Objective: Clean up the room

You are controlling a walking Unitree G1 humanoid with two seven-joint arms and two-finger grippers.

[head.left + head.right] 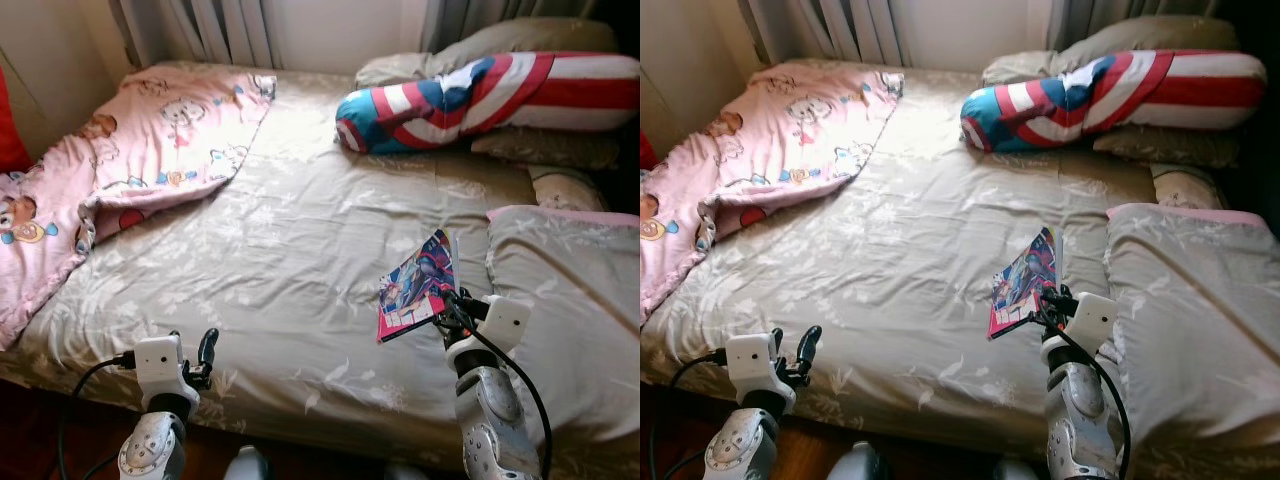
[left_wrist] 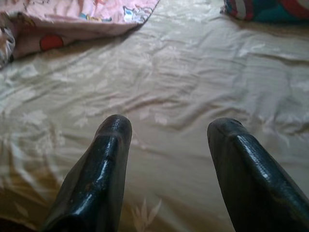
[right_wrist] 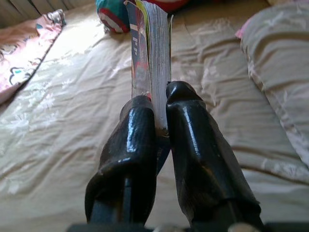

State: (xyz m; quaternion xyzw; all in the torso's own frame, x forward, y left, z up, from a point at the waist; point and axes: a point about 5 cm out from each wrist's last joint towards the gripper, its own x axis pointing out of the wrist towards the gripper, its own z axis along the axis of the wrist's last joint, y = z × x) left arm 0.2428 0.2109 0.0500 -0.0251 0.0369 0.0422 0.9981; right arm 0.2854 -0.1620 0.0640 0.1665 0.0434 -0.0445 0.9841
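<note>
The right gripper (image 1: 447, 305) squeezes a thin, colourful comic book (image 1: 415, 285), holding it up over the beige flowery bed (image 1: 290, 250). The left gripper (image 2: 169, 145) hangs open, holding nothing. Next, I think, the book needs carrying somewhere tidy.

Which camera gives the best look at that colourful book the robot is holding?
The left eye view: the book's cover faces it, pinched by the right gripper. The right eye view matches. The right wrist view shows just its page edges between the fingers.
</note>
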